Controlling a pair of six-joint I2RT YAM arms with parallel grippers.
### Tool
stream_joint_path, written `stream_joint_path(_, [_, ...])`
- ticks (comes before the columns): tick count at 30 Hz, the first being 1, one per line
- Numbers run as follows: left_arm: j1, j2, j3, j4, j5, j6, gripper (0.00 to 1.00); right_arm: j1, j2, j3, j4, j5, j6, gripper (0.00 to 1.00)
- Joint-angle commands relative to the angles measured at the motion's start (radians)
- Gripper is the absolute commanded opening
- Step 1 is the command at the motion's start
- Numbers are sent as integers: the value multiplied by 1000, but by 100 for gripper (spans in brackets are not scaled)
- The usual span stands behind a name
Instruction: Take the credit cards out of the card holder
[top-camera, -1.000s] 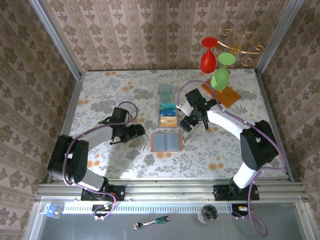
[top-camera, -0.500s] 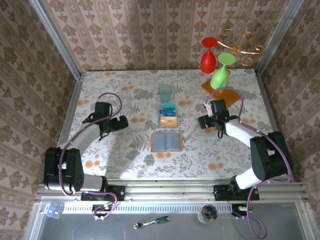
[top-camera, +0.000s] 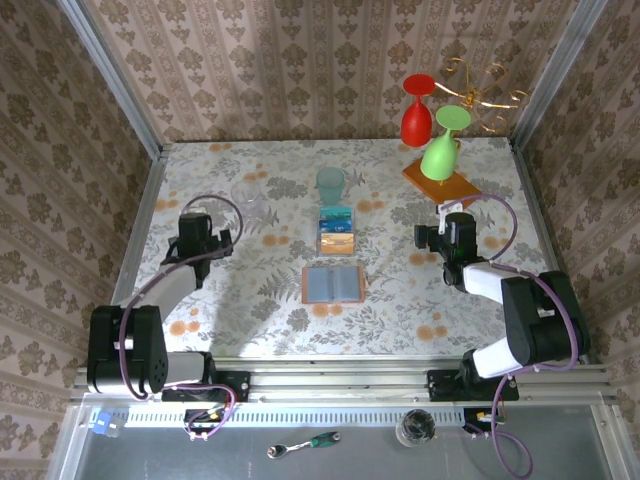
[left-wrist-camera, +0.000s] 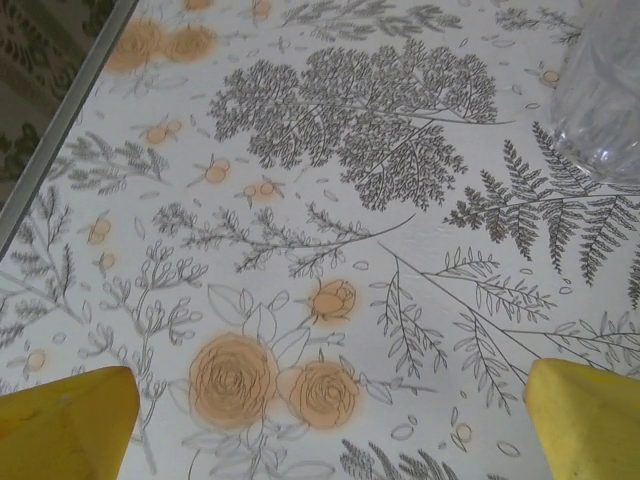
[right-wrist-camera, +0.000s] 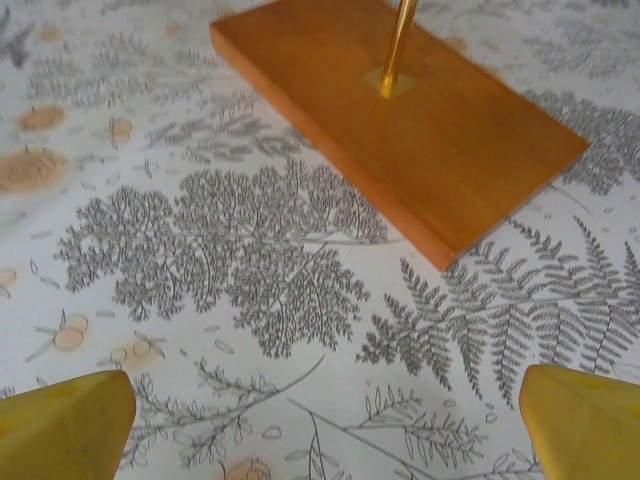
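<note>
- Card holder (top-camera: 332, 284) lies open mid-table; credit cards (top-camera: 336, 232) on the table (top-camera: 250, 300) just beyond it.
- Left gripper (left-wrist-camera: 325, 420): jaws wide, empty.
- Right gripper (right-wrist-camera: 325, 425): jaws wide, empty, near wooden slab (right-wrist-camera: 400, 110).

Right gripper (right-wrist-camera: 320, 425) low over the table (right-wrist-camera: 250, 250), jaws spread wide, nothing between them. Yellow fingertips (right-wrist-camera: 60, 420) sit at the two bottom corners. Ahead lies an orange-brown wooden slab (right-wrist-camera: 420, 150), flat and angled (one corner points this way). A brass rod (right-wrist-camera: 397, 40) rises from it. Table surface printed with grey ferns and orange roses.
</note>
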Motion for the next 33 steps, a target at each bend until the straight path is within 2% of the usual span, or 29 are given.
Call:
stream_joint_path(1, [26,37,-71,311,18,112,100,-11,18,-30,185,31,31,100])
stream_joint_path(8, [69,95,-157,627,170,138,100,-34,44,-93,311,-20,43,100])
stream_joint_path(16, [89,253,-222,911,240,148,100,-45,55,-98,325,-45,47,100])
stream_joint_path(20, [87,241,-193,826,248,150,100,-44,54,-102,333,-44,47,100])
stream_joint_path(23, [65,243,-182,811,204,166,100,-45,54,-101,333,-46,47,100])
stream_joint_path(25, [49,247,-178,808,175,179,100,-44,54,-103,334,-46,47,100])
stream_joint_path(33, [26,244,-198,847,177,210,100,-45,57,-100,332,-46,44,100])
